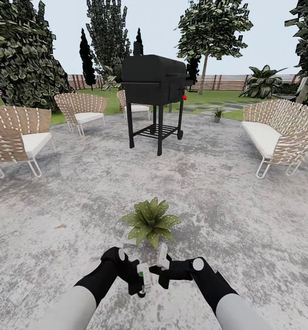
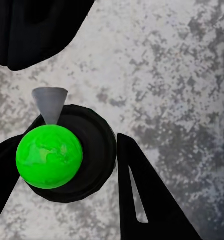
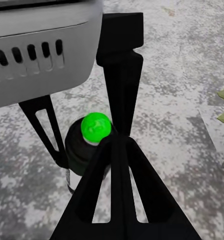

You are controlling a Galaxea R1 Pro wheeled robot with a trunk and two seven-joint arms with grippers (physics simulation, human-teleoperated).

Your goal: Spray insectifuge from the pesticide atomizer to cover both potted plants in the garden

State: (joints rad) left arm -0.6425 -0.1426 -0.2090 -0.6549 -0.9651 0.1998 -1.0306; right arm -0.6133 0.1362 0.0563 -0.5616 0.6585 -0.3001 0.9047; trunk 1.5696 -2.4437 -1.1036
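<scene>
Close in, both arms meet low over the stone patio (image 1: 227, 201). The left claw (image 1: 143, 278) pinches the pesticide atomizer (image 2: 67, 155), its dark body between the black fingers (image 2: 142, 200), the bright green cap and small grey nozzle facing the wrist camera. Held upright like that, the nozzle seems ready to be aimed forward at the leaves. The right claw (image 1: 163, 262) hovers just beside it, fingers (image 3: 119, 90) closed together and tips next to the bottle's green cap (image 3: 96, 126); I'd guess it is there to press the top, though I can't tell whether it touches.

Just beyond the claws sits one potted plant (image 1: 151, 221), a low speckled rosette on the patio, near enough to spray. Farther off stand the black grill (image 1: 154, 94), wicker chairs (image 1: 273, 135) on either side, a small potted thing (image 1: 217, 114) at the lawn's edge, then fence (image 1: 227, 82) and trees.
</scene>
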